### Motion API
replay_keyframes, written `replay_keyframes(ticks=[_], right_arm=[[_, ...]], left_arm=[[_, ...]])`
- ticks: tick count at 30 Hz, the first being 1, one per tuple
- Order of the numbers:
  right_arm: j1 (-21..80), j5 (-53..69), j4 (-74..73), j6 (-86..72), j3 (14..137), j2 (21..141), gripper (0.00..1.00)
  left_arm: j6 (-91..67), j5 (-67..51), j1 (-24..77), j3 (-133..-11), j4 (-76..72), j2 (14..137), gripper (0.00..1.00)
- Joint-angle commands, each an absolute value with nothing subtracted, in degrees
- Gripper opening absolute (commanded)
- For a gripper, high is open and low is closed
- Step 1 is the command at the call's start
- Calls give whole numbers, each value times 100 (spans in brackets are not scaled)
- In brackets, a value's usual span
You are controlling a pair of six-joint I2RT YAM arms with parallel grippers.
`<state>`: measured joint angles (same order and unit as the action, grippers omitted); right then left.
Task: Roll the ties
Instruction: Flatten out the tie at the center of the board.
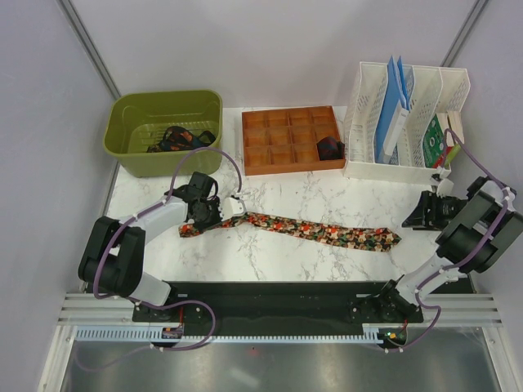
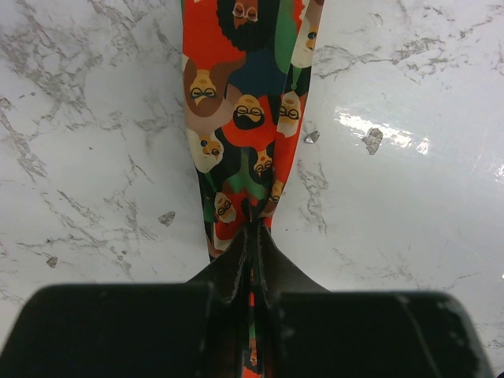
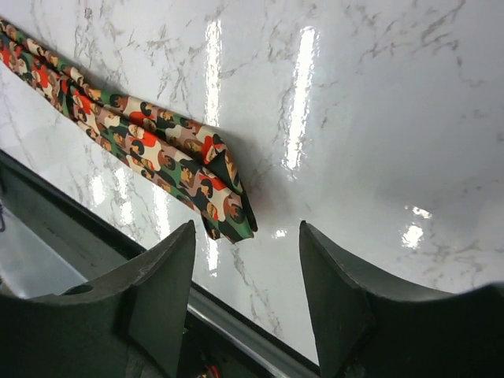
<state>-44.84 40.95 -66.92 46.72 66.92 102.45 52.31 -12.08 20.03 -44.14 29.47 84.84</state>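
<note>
while the left gripper (image 2: 253, 234) clamps one end of the speckled tie (image 1: 315, 231) lying flat on the table (image 1: 343, 265) — right gripper (image 3: 246, 264) released, empty — rolling looks barely begun; next, grasp the free end with the right.

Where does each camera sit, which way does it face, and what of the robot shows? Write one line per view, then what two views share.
Top external: above and behind the bases, looking down on the table; both arms show.
Left wrist: on the left arm, facing the patterned tie clamped in the shut left gripper.
Right wrist: on the right arm, facing the tie's free end past the open right gripper.
Shared: both wrist views show that tie.
</note>
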Motion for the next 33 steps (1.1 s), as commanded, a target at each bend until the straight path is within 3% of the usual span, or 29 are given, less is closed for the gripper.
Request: replay_keyframes(ticks=[1, 11, 33], right_arm=[[-4535, 4131, -6302, 4702, 6698, 9835, 60], [-3850, 3877, -6056, 4887, 6442, 10072, 53], [-2954, 3568, -5651, 4658, 6188, 10424, 50]], left_arm=[[5282, -1011, 1942, -4219, 3401, 8631, 2], [5300, -1011, 1951, -4263, 3419, 8692, 2], [5326, -1028, 1942, -4280, 3437, 8763, 3]])
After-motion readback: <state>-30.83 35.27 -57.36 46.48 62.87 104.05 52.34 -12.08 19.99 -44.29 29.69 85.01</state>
